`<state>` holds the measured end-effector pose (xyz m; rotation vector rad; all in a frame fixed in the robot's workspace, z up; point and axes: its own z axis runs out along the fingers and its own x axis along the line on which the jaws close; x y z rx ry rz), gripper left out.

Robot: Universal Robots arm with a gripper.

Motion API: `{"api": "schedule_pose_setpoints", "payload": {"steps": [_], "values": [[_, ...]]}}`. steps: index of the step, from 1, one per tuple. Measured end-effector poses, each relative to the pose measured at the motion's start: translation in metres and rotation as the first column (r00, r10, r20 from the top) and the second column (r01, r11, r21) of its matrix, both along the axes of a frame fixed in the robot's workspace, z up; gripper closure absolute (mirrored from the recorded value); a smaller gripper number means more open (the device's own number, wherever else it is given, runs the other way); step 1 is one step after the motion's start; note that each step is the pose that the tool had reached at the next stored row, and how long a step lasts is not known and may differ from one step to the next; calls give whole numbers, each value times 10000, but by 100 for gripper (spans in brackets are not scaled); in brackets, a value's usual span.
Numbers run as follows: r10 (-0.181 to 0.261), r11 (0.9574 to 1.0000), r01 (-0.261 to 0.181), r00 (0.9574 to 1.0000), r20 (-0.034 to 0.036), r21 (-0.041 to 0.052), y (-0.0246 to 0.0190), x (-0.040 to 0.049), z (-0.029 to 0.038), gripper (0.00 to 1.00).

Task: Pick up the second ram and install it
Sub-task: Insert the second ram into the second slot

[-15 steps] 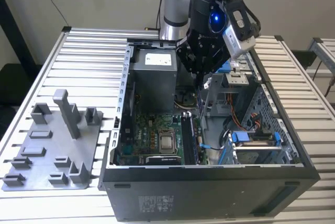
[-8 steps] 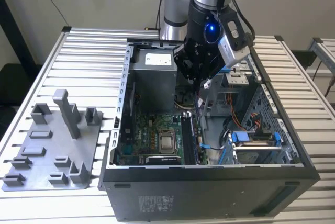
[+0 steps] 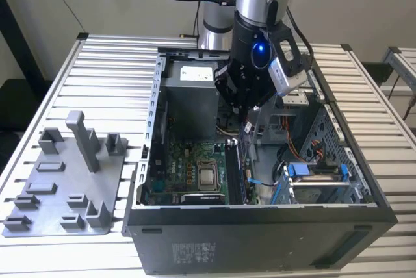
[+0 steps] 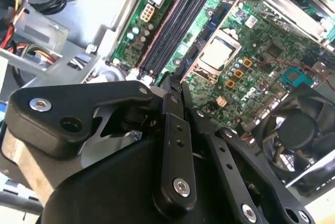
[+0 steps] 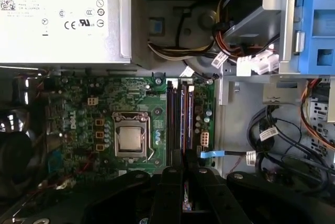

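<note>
**Exterior view.** An open computer case (image 3: pixel 260 229) lies on the slatted surface (image 3: pixel 110 63). A grey holder tray (image 3: pixel 39 223) sits just beside it at the exterior view's left. The arm stands over the case, with the hand (image 3: pixel 246 117) poised above the memory slots (image 3: pixel 235 171). These slots run just beside the processor (image 3: pixel 207 175), on the exterior view's right of it.

**First wrist view.** The fingers (image 5: pixel 170 182) are pressed together on a thin dark-blue board seen edge-on, judged to be the second ram (image 5: pixel 182 140). It lies in line with the slots. Whether it touches one cannot be told.

**Second wrist view.** The black linkage narrows to a closed tip over one end of the slots, with the motherboard (image 4: pixel 251 51) beyond.

**Handling (judgement).** The stick is probably light, stiff and thin, yet fragile. It is best pinched on its flat faces at mid-length near the top edge, clear of the contact edge. The smooth faces may slip under seating pressure, and a tilted hold would likely bind in the slot.
</note>
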<state>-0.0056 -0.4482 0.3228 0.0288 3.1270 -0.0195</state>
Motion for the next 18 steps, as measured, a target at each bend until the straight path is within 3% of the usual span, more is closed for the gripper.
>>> {"api": "schedule_pose_setpoints", "payload": {"steps": [8, 18], "values": [[1, 10000, -1, 10000, 0, 0, -53, 0, -146, 86], [1, 10000, -1, 10000, 0, 1, -68, 0, -329, 86]]}}
